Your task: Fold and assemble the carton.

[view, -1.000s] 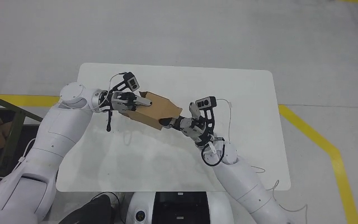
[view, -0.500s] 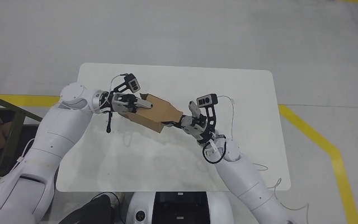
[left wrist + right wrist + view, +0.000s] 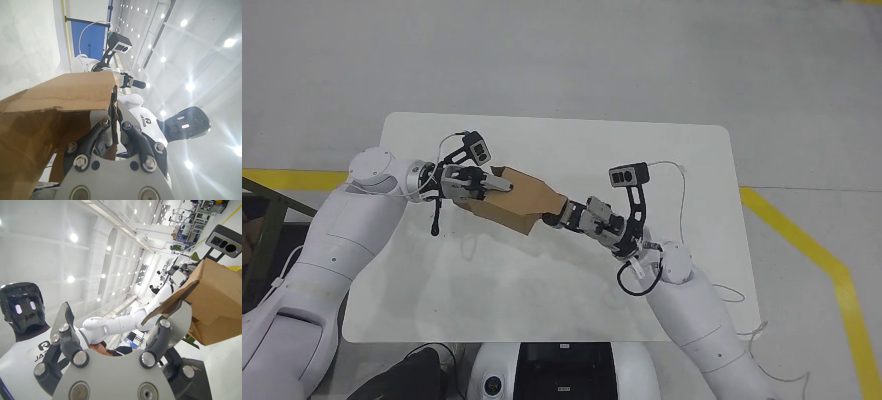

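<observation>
A pale grey floor (image 3: 542,60) lies around a white worktop (image 3: 672,150) with rounded corners. A yellow line (image 3: 807,240) runs across the floor past the worktop's left and right edges, bending beside the right edge. The wrist views look up into a tall white hall. The ceiling (image 3: 56,256) is a grid of white beams set with round lamps (image 3: 228,42), and a blue panel (image 3: 85,37) hangs on a far wall.

The carton (image 3: 522,198), plain brown cardboard, is over the middle of the worktop, somewhat nearer the left edge than the right. It lies aslant, one end toward the far left corner and the other toward the near right. An arm meets it at each end.

The left gripper (image 3: 494,185) is at the carton's far-left end. In its wrist view its fingers (image 3: 130,130) are pressed together on a ragged edge of a cardboard wall, which stands pinched between them. A creased brown panel (image 3: 56,94) spreads to one side.

The right gripper (image 3: 564,217) is at the carton's near-right end. In its wrist view the fingers are spread wide. One ribbed finger (image 3: 65,315) stands free, well apart from the cardboard. The other (image 3: 182,313) lies against a loose flap (image 3: 170,305) at the carton's end. Nothing is held between them.
</observation>
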Motion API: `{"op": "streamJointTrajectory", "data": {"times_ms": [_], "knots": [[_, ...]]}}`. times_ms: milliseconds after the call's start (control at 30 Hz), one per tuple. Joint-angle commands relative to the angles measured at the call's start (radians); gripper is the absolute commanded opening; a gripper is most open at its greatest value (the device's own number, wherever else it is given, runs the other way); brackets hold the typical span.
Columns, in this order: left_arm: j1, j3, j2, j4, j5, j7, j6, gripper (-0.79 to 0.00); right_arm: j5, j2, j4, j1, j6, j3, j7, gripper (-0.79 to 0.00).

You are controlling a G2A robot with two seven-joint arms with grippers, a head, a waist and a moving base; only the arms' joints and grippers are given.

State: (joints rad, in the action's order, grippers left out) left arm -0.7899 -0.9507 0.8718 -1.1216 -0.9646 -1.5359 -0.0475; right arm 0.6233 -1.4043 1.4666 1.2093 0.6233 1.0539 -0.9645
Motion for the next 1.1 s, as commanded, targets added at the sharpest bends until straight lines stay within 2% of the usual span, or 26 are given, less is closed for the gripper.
{"op": "streamJointTrajectory", "data": {"times_ms": [0, 300, 433, 767, 833, 967, 1067], "knots": [[0.001, 0.001, -0.001, 0.002, -0.003, 0.000, 0.000, -0.785, -0.054, 0.009, 0.013, 0.003, 0.003, 0.026, -0.024, 0.000], [0.005, 0.002, -0.006, 0.008, -0.011, 0.000, 0.001, -0.785, -0.312, 0.056, 0.109, -0.012, 0.074, 0.164, -0.158, 0.000], [0.004, 0.004, -0.008, 0.005, -0.016, 0.000, 0.002, -0.785, -0.423, 0.073, 0.143, -0.030, 0.094, 0.175, -0.138, 0.000], [0.006, 0.007, -0.011, -0.003, -0.025, 0.000, 0.003, -0.785, -0.430, 0.078, 0.140, -0.030, 0.113, 0.173, -0.119, 0.000], [0.007, 0.007, -0.011, 0.000, -0.026, 0.000, 0.002, -0.785, -0.516, 0.084, 0.170, -0.035, 0.082, 0.174, -0.133, 0.000], [0.008, 0.011, -0.012, -0.001, -0.024, 0.000, 0.002, -0.785, -0.696, 0.099, 0.202, -0.082, 0.110, 0.182, -0.123, 0.000], [0.007, 0.013, -0.012, -0.004, -0.026, 0.000, 0.001, -0.785, -0.814, 0.110, 0.173, -0.127, 0.136, 0.164, -0.096, 0.000]]}}
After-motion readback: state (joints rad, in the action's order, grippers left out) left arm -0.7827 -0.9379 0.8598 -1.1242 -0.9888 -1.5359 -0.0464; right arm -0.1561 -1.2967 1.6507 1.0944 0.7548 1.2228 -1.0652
